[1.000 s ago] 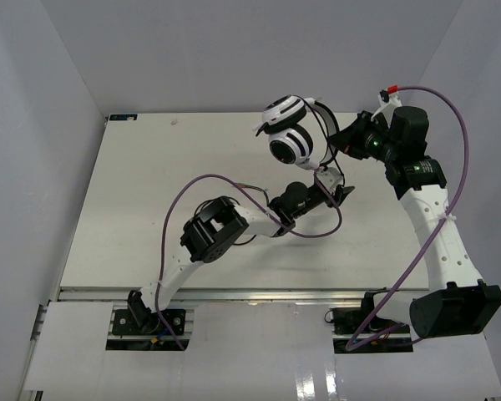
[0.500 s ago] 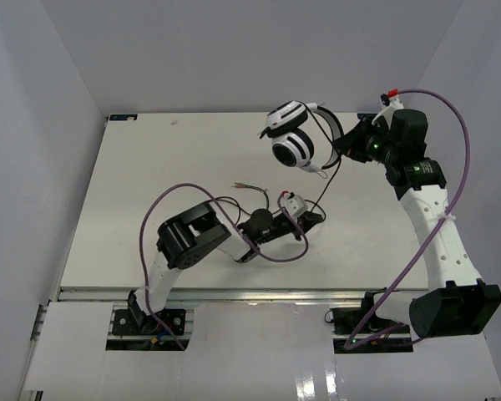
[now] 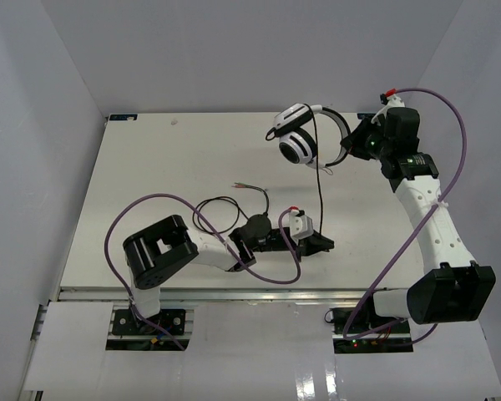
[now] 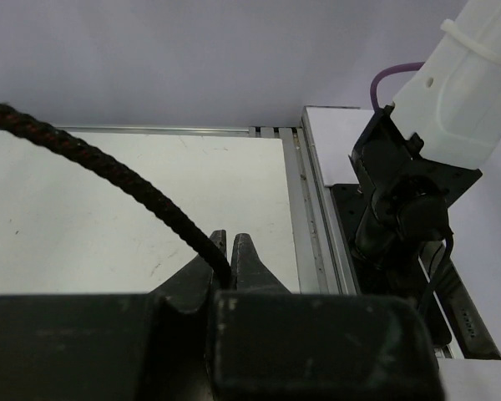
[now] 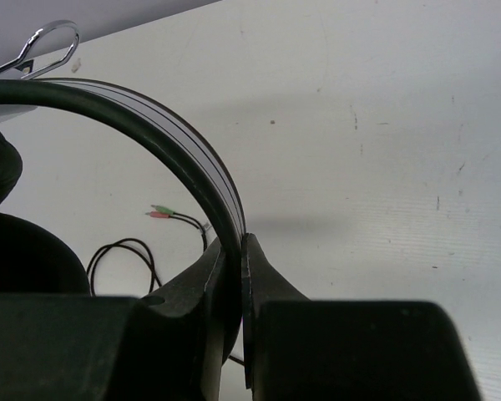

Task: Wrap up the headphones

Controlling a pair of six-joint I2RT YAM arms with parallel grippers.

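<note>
**Reporter:** Two arms, one pair of headphones (image 3: 301,142). Where was it when the shutter fell?

**Photographer:** It was up at the far right of the desk (image 3: 150,167), held off the surface with the cups hanging to the left. The right pincer (image 3: 349,149) was clamped on the black-and-white headband (image 5: 150,125), and its wrist camera showed the jaws pressed against both faces of the band.

**Reporter:** And the left pincer (image 3: 321,244)?

**Photographer:** It was raised above the desk near the front edge, right of centre, with its jaws pinched together on the thin dark cable (image 3: 319,184). Its wrist camera showed the braided cord running up and to the left out of the closed tips.

**Reporter:** How did the cable lie?

**Photographer:** One stretch dropped nearly straight from the headphones to the left pincer. Another part lay in a loose loop on the desk beside the left arm. The small coloured plugs (image 3: 244,185) rested on the desk, well apart from the cups.

**Reporter:** Anything else in frame?

**Photographer:** Purple robot cables (image 3: 154,196) arched along each arm.
</note>
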